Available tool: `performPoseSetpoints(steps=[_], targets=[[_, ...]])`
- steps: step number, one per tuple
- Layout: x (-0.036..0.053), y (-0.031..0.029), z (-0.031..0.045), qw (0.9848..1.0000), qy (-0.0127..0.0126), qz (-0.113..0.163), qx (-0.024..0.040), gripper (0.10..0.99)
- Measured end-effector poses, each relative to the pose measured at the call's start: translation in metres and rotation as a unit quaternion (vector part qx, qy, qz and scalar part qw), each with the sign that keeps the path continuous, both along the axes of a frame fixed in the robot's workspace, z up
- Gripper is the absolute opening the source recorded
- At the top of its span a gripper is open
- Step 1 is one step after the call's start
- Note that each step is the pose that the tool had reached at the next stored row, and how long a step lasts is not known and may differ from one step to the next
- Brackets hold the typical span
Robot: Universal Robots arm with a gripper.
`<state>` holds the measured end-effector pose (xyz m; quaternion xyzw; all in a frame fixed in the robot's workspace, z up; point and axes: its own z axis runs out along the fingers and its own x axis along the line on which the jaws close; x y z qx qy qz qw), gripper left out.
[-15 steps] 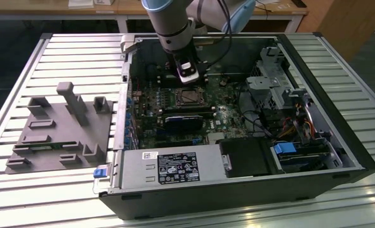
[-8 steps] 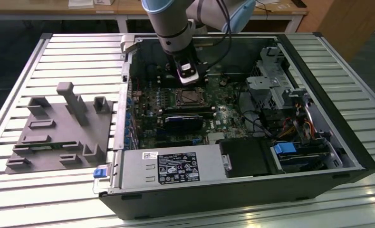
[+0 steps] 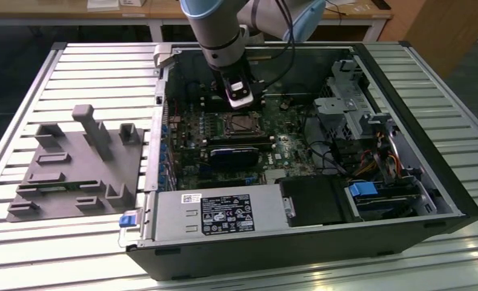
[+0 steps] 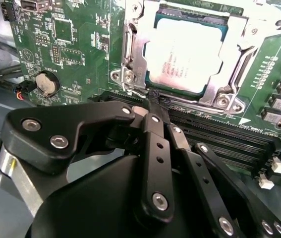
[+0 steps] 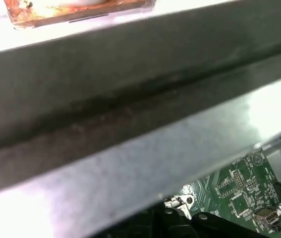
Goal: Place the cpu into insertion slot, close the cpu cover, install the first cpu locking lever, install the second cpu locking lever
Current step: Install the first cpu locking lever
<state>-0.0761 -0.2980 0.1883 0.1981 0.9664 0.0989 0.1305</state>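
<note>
The cpu (image 4: pixel 187 54), a flat silvery square, lies in the insertion slot (image 3: pixel 225 124) on the green motherboard (image 4: pixel 76 44). Over it the cpu cover (image 4: pixel 139 34), a silvery frame with a square window, lies flat. A thin metal locking lever (image 4: pixel 199 101) runs along the socket edge nearest my fingers. My gripper (image 4: pixel 154 99) is shut, its black fingertips pressed together at that socket edge beside the lever. I cannot tell whether they pinch it. In the exterior view my gripper (image 3: pixel 243 109) hangs just above the far side of the socket.
Long black memory slots (image 4: pixel 219 134) run beside the socket, and a coin battery (image 4: pixel 47 83) sits nearby. The case wall (image 5: pixel 130 99) is close to the wrist. A power supply (image 3: pixel 214 212), a drive cage (image 3: pixel 360 115) and cables crowd the case. A grey fixture (image 3: pixel 77 163) lies on the exterior view's left.
</note>
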Motion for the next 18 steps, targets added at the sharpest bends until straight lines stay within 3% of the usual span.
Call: performPoseSetpoints(steps=[2,7,18], targets=[[0.0000,0.0000,0.0000,1.0000,0.0000,0.000,0.0036,0.102],[0.0002,0.0002,0.0020,1.0000,-0.0004,0.000,0.0043,0.102],[0.0000,0.0001,0.0278,1.0000,-0.0001,0.000,0.0038,0.102]])
